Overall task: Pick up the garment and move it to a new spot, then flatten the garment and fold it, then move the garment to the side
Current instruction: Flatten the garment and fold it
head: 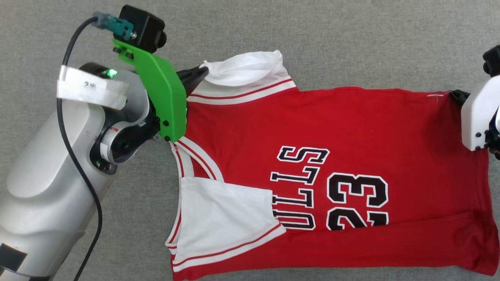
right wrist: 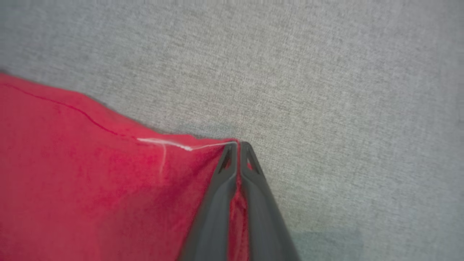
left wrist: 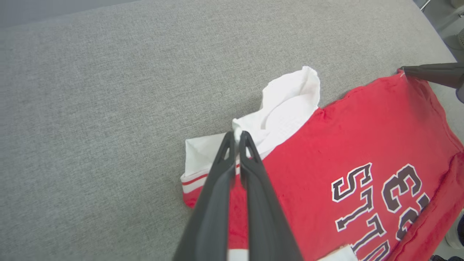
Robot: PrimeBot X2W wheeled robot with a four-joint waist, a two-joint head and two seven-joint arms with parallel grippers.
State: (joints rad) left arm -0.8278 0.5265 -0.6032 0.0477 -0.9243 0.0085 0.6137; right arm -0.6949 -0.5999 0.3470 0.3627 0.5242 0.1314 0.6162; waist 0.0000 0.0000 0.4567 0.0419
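The garment (head: 351, 128), a red jersey with white sleeves and the number 23, lies spread sideways on the grey fabric surface, collar to the left. Its lower long edge is folded up over the lettering. My left gripper (head: 201, 71) is shut on the white upper sleeve (left wrist: 286, 105), pinching its edge between the fingertips (left wrist: 232, 139). My right gripper (head: 455, 95) is shut on the red hem corner (right wrist: 203, 148) at the upper right, and its fingers (left wrist: 431, 72) also reach in at the left wrist view's right edge.
Grey fabric surface (head: 312, 35) stretches beyond the jersey toward the far side and to the left. The surface's edge and a bit of floor (left wrist: 446, 21) show at the top right of the left wrist view.
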